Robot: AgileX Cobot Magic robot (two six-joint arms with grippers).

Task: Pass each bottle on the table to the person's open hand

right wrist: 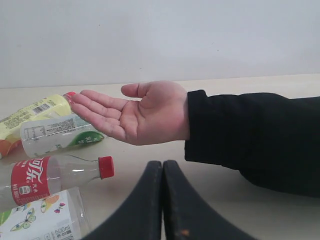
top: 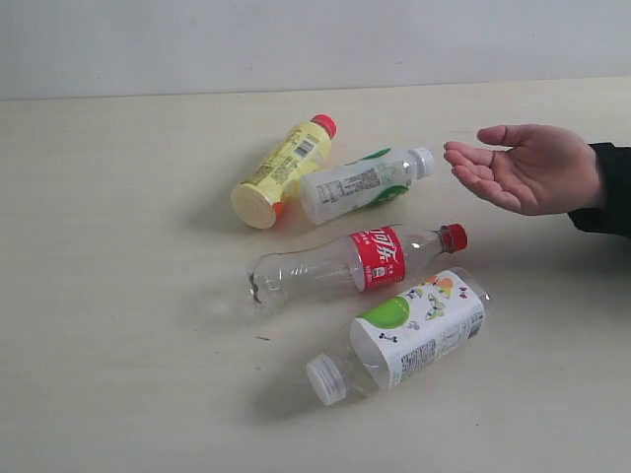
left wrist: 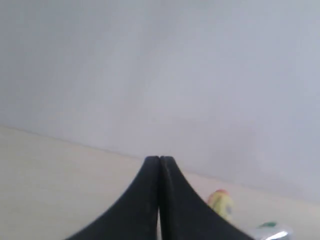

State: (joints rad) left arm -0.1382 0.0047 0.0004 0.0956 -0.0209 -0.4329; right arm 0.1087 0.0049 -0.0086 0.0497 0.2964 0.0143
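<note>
Lying clustered, bottles [top: 380,258]; bare table [top: 118,296] leftward; hand [top: 527,169] at right edge; left gripper [left wrist: 159,159], right gripper [right wrist: 162,163] together.

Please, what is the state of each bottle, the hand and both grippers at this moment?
Yellow plastic bottle with red cap: lying, capped.
Farther white-capped bottle with white-green label: lying, capped.
Clear plastic bottle with red label and red cap: lying, capped, empty-looking.
Nearer white-capped bottle with white-green label: lying, capped.
Person's hand: open, palm up, empty.
Left gripper: shut, empty.
Right gripper: shut, empty.
</note>
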